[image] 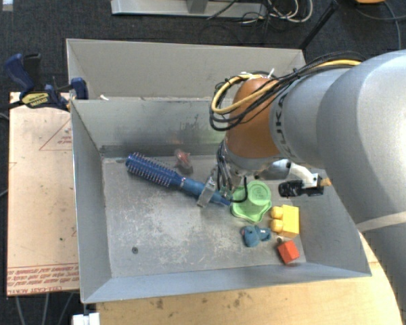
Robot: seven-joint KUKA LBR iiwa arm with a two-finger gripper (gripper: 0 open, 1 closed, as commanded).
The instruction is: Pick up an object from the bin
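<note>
My gripper (213,189) is down low in the middle of the bin, right at the handle end of a blue hairbrush (155,171). The brush lies slanted, its bristled head toward the back left and its handle running down to the right under the gripper. A green round-topped plastic piece (254,202) lies just right of the gripper, touching or nearly touching the brush's handle end. The orange cover above hides most of the gripper.
A yellow block (286,219), a small blue figure (255,235) and an orange block (288,251) lie in the front right. A small reddish thing (183,158) sits by the back wall. The arm fills the right side.
</note>
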